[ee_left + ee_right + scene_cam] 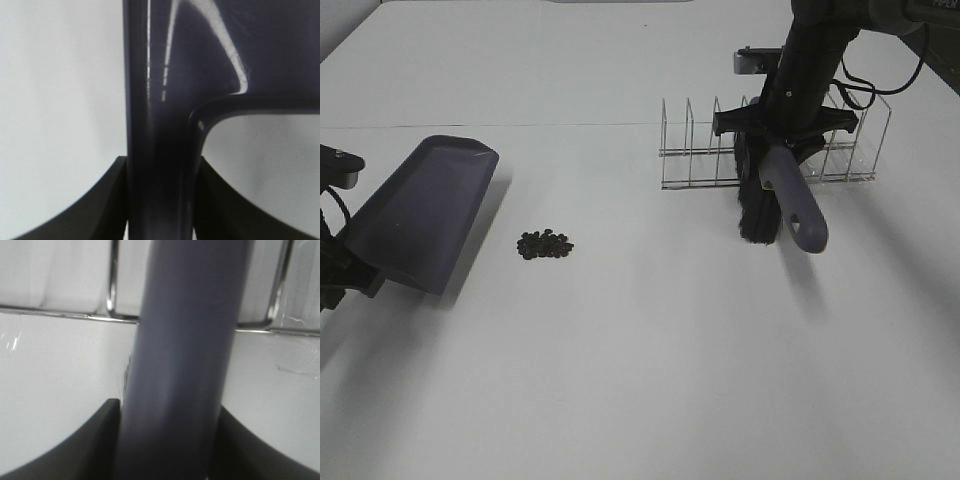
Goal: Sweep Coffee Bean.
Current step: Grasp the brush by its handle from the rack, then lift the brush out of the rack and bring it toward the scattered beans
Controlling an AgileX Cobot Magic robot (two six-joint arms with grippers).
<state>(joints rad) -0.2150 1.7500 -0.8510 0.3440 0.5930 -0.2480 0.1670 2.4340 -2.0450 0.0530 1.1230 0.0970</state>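
The coffee beans [545, 244] are heaped in 1 small pile on the white worktop [650, 380], near the dustpan [425, 210]. The dustpan's handle is held tight by the left gripper [161, 200]. The brush [795, 205] is squeezed at its handle by the right gripper [170, 440], in front of the wire rack [840, 150], well apart from the beans.

Wire divider rack [700, 155] standing upright, white table [640, 380] beneath it
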